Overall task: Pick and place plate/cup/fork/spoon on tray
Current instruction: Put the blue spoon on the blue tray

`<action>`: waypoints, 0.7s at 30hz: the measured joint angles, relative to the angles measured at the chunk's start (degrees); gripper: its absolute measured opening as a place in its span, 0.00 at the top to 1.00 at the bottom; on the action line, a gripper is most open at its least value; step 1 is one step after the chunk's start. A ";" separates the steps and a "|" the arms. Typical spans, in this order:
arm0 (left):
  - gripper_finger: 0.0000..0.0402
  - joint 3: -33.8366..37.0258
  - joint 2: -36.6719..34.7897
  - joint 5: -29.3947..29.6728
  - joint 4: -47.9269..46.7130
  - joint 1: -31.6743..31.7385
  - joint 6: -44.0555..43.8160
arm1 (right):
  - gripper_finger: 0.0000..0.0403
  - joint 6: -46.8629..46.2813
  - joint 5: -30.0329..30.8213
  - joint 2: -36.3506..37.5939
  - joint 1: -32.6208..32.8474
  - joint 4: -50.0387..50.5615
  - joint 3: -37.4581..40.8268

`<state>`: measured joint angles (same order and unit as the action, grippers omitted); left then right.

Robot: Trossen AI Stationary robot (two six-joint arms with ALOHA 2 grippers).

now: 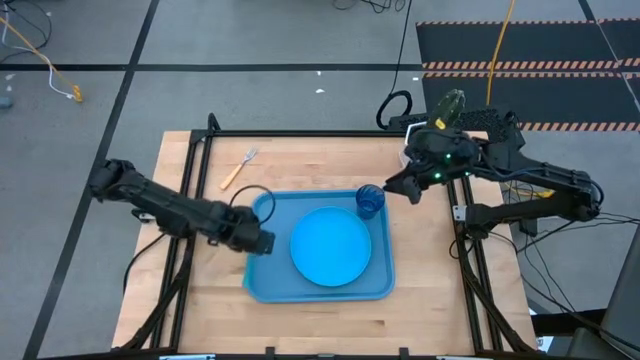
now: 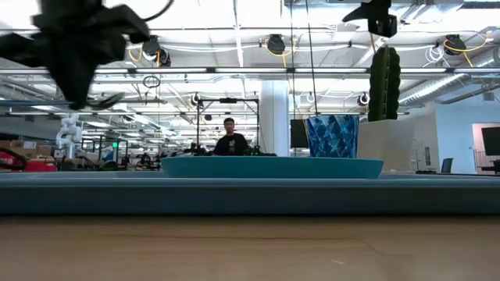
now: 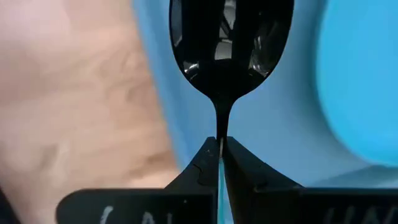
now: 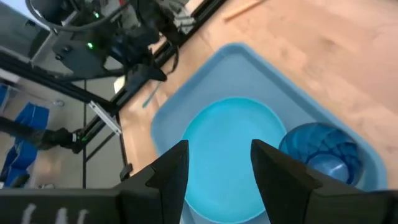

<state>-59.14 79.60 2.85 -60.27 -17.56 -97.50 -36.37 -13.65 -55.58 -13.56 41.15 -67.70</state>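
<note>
The blue tray (image 1: 262, 285) lies in the middle of the table. The sky-blue plate (image 1: 330, 245) lies flat on its floor, and the dark-blue cup (image 1: 370, 201) stands upright in its far right corner. The orange-handled fork (image 1: 238, 168) lies on the table beyond the tray's far left corner. My left gripper (image 1: 265, 241) is over the tray's left rim, shut on the spoon (image 3: 231, 43). My right gripper (image 1: 398, 187) is open and empty, just right of the cup and above it; it also shows in the right wrist view (image 4: 219, 165). My left gripper pinches the spoon's thin handle (image 3: 221, 142) between its two fingertips, just behind the neck. The fingers point down, across the spoon. The dark bowl sticks out sideways from the fingertips, clear above the tray's left part (image 3: 273, 143).
A cactus (image 2: 384, 82) in a white pot (image 2: 387, 144) stands at the table's far right, behind the right arm. Bare wood lies left of the tray and in front of it (image 1: 330, 320). A person (image 2: 230, 140) sits far off in the room.
</note>
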 joint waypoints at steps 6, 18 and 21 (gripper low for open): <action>0.98 -2.71 4.77 -0.10 1.93 6.95 7.84 | 0.59 -3.32 -0.02 1.32 -2.41 1.11 0.00; 0.98 -2.79 11.36 -2.19 10.97 9.75 7.75 | 0.59 -5.91 -0.07 1.81 -2.59 -1.78 0.00; 0.97 -2.79 11.21 -1.61 11.58 9.68 3.06 | 0.59 -4.31 -2.48 1.82 -2.59 -2.40 0.00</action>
<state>-61.93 90.80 1.24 -48.69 -7.88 -94.44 -40.67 -16.13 -53.76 -16.14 38.74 -67.70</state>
